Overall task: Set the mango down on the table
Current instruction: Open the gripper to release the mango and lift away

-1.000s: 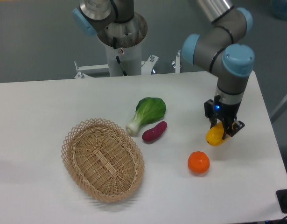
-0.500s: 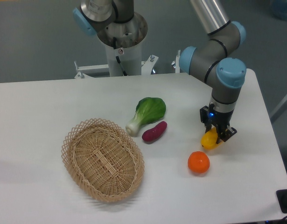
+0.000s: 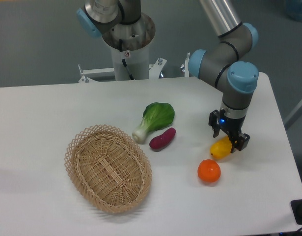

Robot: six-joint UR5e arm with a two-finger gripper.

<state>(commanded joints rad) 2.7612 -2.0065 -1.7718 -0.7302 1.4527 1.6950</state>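
We see the arm reaching in from the upper right, its blue-capped wrist joint bent so the last link points straight down over the right part of the counter (image 3: 52, 105). The pincer (image 3: 228, 139) hangs at the end of it, low and close to the surface, with its two black fingers spread to either side of the mango (image 3: 220, 147). The fingers look apart rather than pressed on the fruit, though we cannot be sure there is a gap on both sides. The mango lies low at the counter's surface, tilted, its upper right end between the fingers and its lower left end sticking out toward the orange (image 3: 209, 170), which sits just beside it to the lower left.

The wicker basket (image 3: 108, 167) sits on the left half of the counter and we see nothing inside it. Above and to its right lie a green leafy vegetable (image 3: 154, 119) and a purple sweet potato (image 3: 162, 138), close together, the potato just below the vegetable's leaves.

The mango is well inside the counter's right edge, with bare white surface to its right and below the orange. The stretch between the sweet potato and the mango is also bare
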